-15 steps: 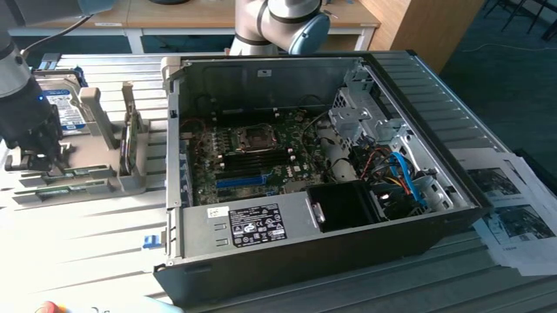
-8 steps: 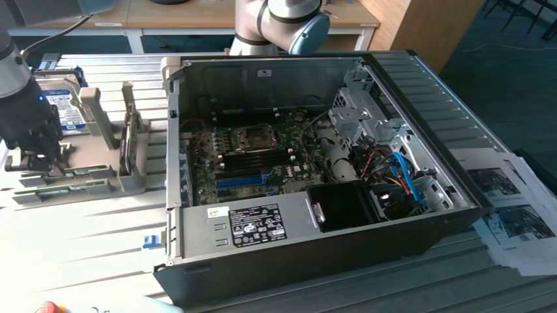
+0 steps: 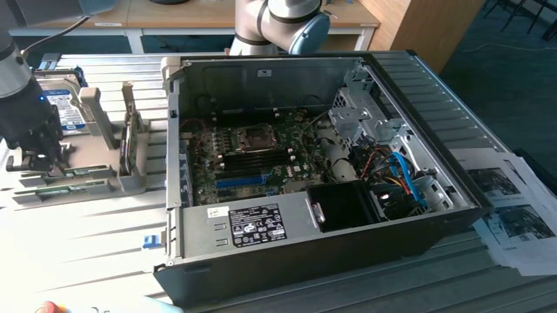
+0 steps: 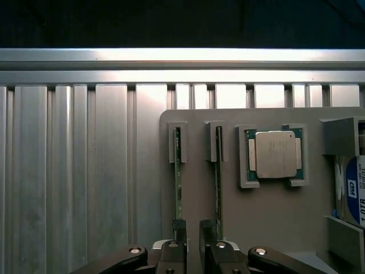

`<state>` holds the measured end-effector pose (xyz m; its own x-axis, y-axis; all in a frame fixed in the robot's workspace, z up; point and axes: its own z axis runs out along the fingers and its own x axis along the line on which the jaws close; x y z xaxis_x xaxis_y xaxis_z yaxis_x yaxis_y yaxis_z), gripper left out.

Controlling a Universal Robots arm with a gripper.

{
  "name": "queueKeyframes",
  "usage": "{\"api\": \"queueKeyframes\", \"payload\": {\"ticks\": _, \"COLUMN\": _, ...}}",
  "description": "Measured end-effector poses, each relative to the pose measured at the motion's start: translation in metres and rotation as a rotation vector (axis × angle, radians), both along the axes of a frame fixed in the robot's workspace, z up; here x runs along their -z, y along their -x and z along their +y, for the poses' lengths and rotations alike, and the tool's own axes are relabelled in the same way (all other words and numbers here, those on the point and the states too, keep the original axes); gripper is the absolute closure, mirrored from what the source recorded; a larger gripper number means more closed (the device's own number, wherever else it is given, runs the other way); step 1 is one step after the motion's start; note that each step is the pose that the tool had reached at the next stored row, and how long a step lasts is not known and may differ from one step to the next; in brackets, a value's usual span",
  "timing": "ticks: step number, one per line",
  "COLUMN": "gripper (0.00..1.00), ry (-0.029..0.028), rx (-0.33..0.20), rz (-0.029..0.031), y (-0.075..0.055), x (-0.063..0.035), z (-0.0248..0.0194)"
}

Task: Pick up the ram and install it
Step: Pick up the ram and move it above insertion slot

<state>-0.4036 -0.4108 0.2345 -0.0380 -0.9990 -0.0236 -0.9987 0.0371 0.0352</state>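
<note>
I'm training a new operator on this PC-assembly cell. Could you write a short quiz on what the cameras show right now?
1. True or false: the gray fixture holds two ram sticks standing on edge in slots.
2. What lies in the fixture's pocket beside them? A) a fan B) a processor C) a screwdriver
3. Fill in: the gripper is over the fixture at one end of the ram sticks, with its jaws ____.
Key: 1 true; 2 B; 3 open.

Ram [image 4: 178, 171] green; holder [image 4: 268, 211] grey; table [image 4: 85, 171] silver, ribbed; motherboard slot [image 3: 241, 180] blue; claw [image 4: 193, 224] black.
</note>
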Motion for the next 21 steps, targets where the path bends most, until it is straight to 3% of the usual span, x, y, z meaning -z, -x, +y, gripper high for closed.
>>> {"api": "queueKeyframes", "payload": {"ticks": 21, "gripper": 0.76, "ry": -0.0001, "rx": 0.0, "rz": -0.0002, "y": 0.0, "x": 0.0101, "z": -0.0017}}
